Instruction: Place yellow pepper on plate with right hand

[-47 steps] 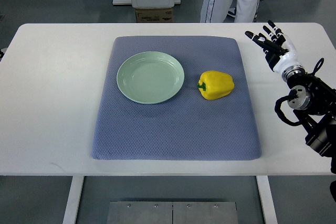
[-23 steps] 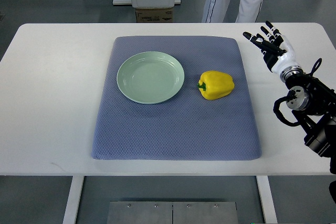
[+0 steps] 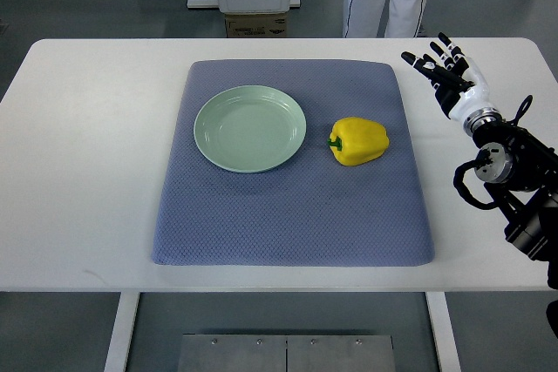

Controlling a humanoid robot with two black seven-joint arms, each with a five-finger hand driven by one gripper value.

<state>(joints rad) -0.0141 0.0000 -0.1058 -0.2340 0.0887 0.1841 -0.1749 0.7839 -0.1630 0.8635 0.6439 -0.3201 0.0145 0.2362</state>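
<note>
Yellow pepper (image 3: 358,141) lies on the blue mat (image 3: 288,206) beside the green plate (image 3: 250,128), well left of the right hand (image 3: 451,80), whose fingers (image 3: 426,65) spread open, empty, past the mat's right edge

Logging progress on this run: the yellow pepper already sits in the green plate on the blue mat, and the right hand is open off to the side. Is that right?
Not quite. The top view shows the yellow pepper lying on the blue mat beside the green plate, apart from it; the plate holds nothing. The rest stands: the right hand is open off to the side.
</note>
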